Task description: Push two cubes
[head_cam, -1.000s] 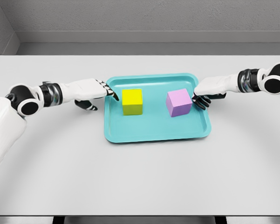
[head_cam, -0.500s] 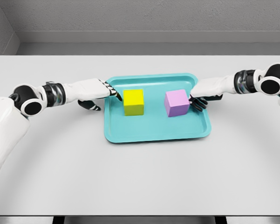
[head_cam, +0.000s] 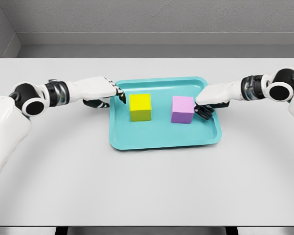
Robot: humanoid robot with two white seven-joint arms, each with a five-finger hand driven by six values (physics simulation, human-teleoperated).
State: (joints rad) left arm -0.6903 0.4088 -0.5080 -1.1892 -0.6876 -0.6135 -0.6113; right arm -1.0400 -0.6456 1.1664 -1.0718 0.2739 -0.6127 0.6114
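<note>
A pale grey flat tabletop (head_cam: 147,191) fills the lower frame, bare along its near part. At the centre sits a shallow turquoise rectangular tray (head_cam: 161,139) with a raised rim. Inside it, left of centre, stands a bright yellow cube (head_cam: 140,106); right of centre stands a lilac cube (head_cam: 182,109), the two apart with tray floor showing between them. From the frame's left a white jointed arm reaches in, and the left hand (head_cam: 103,93) lies over the tray's left rim, fingers curled loosely and holding nothing, its dark fingertips (head_cam: 121,96) just beside the yellow cube's left face; contact cannot be told. From the right, the right hand (head_cam: 213,98) comes over the tray's right rim, fingers bent and empty, its fingertips against the lilac cube's right side. Beyond the tabletop, a grey wall (head_cam: 147,19) spans the upper frame.
</note>
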